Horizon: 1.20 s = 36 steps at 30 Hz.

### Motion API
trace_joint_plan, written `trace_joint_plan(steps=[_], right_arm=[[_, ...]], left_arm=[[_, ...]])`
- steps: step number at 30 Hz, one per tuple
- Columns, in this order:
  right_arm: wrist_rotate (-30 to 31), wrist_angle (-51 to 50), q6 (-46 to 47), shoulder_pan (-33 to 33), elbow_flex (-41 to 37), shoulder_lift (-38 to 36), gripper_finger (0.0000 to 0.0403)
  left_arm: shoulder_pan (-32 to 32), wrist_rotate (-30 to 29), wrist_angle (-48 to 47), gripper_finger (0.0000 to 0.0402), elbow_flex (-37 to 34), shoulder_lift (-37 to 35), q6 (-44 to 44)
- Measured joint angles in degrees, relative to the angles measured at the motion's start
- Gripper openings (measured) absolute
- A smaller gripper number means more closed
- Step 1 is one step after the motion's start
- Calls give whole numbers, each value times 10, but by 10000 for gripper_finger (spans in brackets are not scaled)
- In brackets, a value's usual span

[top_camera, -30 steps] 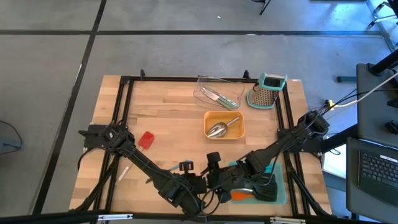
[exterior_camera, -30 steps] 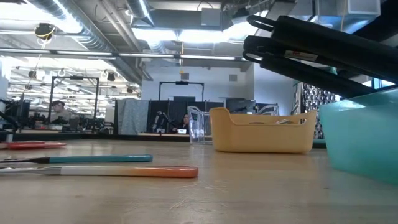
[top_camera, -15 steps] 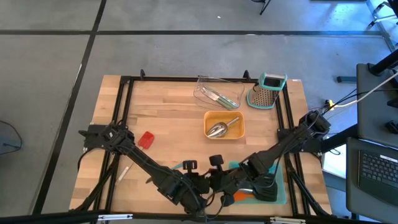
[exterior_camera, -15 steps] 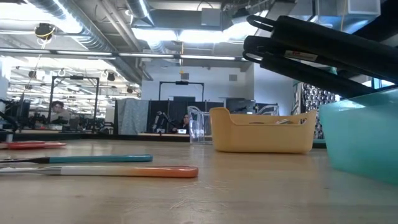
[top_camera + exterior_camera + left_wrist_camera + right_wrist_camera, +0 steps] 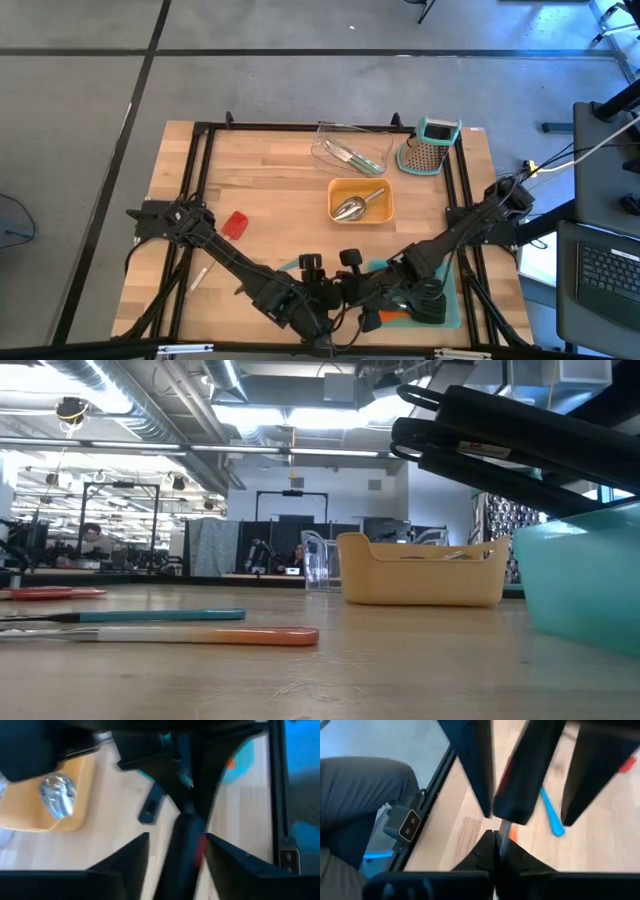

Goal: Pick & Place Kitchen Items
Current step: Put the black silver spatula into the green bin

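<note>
In the high view, the left gripper (image 5: 320, 293) and right gripper (image 5: 352, 293) are set nose to nose by the teal tray (image 5: 455, 300), apparently for a hand-over. In the low view, an orange-handled utensil (image 5: 250, 636) is left lying on the table. In the left wrist view, a dark-handled utensil (image 5: 184, 845) is flanked, ungripped, by spread left fingers (image 5: 125, 857). In the right wrist view, its thin end is pinched by closed right jaws.

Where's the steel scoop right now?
In the high view the shiny steel scoop lies inside the small orange tray at the table's middle, just below the clear tray and left of the teal-topped box grater.
</note>
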Motion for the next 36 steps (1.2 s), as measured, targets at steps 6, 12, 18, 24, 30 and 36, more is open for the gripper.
trace_joint_plan(steps=[6,12,18,24,30,36], right_arm=[[0,-38,27,20,-2,-46,2],[12,-135,46,49,-2,-85,2],[-4,-218,80,86,-5,-88,1],[-66,-136,54,150,-49,-89,1],[-55,-56,93,182,-124,-100,1],[-61,106,70,173,-249,-174,0]], left_arm=[[-29,-117,36,227,4,-35,33],[-70,-236,66,211,3,-64,80],[-108,-310,79,190,3,-80,102],[-115,-316,80,175,2,-80,94],[-111,-322,80,169,2,-79,88],[-90,-323,106,168,2,-79,110]])
